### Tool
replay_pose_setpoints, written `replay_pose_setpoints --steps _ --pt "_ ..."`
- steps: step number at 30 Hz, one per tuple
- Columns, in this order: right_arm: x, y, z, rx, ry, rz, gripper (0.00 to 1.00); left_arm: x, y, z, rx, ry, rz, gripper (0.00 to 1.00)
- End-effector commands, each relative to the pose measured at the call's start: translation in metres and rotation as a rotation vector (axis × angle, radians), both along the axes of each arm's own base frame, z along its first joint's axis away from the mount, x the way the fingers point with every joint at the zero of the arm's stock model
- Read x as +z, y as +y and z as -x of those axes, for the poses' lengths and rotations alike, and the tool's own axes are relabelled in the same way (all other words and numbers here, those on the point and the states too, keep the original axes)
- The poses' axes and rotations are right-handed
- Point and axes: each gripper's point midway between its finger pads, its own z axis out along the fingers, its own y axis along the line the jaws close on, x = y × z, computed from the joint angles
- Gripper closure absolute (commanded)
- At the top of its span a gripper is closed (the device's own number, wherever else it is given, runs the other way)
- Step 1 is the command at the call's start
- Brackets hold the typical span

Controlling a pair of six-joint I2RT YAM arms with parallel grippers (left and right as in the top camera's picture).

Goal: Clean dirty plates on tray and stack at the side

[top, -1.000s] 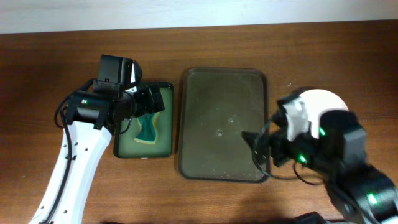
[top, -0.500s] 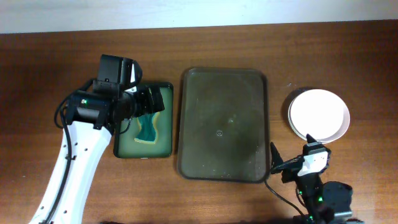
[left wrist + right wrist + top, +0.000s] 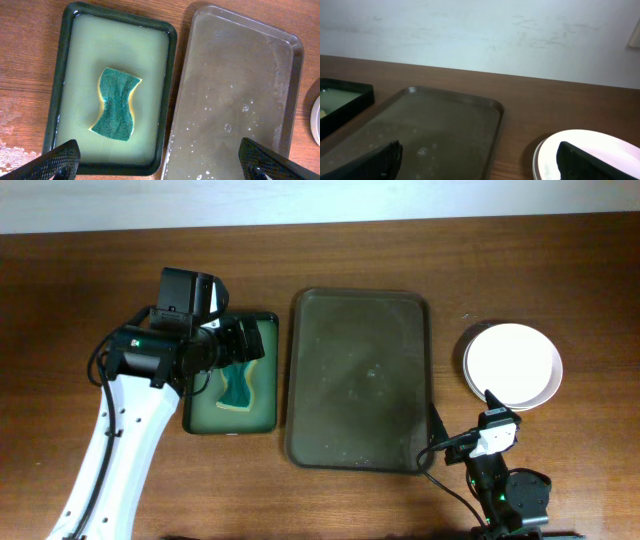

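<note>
Green sponge (image 3: 117, 104) shows whole from the left wrist only; overhead the left arm (image 3: 150, 360) covers it partly. White plates (image 3: 513, 363) lie near the right edge of the table (image 3: 600, 280). Left jaws and right jaws are spread open.

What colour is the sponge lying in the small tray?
The sponge is dark green over yellow; the left wrist view shows it best.

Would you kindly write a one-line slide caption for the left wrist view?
Open left claw hovers over a green sponge lying in a shallow dark-rimmed tray, beside the wet grey tray.
</note>
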Motion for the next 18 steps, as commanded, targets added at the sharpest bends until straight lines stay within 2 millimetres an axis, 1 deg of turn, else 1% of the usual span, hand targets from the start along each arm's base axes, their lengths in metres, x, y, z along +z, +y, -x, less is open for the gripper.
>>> replay_pose_setpoints --steps 1,6,7,8,9,10,12,13,15,16,18 --pt "-0.002 -0.001 0.000 -0.002 -0.003 0.006 0.02 0.007 0.000 -0.003 0.003 -0.017 0.011 0.01" --pt "-0.002 -0.001 0.000 -0.002 -0.003 0.006 0.02 0.006 0.001 -0.001 -0.007 -0.012 0.002 0.01" --pt "-0.002 -0.001 0.000 -0.002 -0.003 0.006 0.02 0.007 0.008 0.001 -0.016 -0.019 -0.046 0.01" --pt "-0.002 -0.001 0.000 -0.002 -0.003 0.006 0.02 0.012 0.015 0.006 0.002 -0.038 -0.076 0.01" --pt "-0.002 -0.001 0.000 -0.002 -0.003 0.006 0.02 0.017 0.021 0.013 0.018 -0.065 -0.102 0.01" --pt "-0.002 -0.001 0.000 -0.002 -0.003 0.006 0.02 0.025 0.032 0.025 0.046 -0.133 -0.138 0.01" --pt "-0.002 -0.001 0.000 -0.002 -0.003 0.006 0.02 0.034 0.042 0.043 0.077 -0.241 -0.145 0.01" --pt "-0.002 -0.001 0.000 -0.002 -0.003 0.006 0.02 0.036 0.048 0.058 0.095 -0.330 -0.133 0.01" --pt "-0.002 -0.001 0.000 -0.002 -0.003 0.006 0.02 0.033 0.056 0.075 0.121 -0.431 -0.120 0.01" --pt "-0.002 -0.001 0.000 -0.002 -0.003 0.006 0.02 0.029 0.065 0.085 0.153 -0.498 -0.106 0.01" --pt "-0.002 -0.001 0.000 -0.002 -0.003 0.006 0.02 0.022 0.078 0.096 0.206 -0.585 -0.096 0.01"
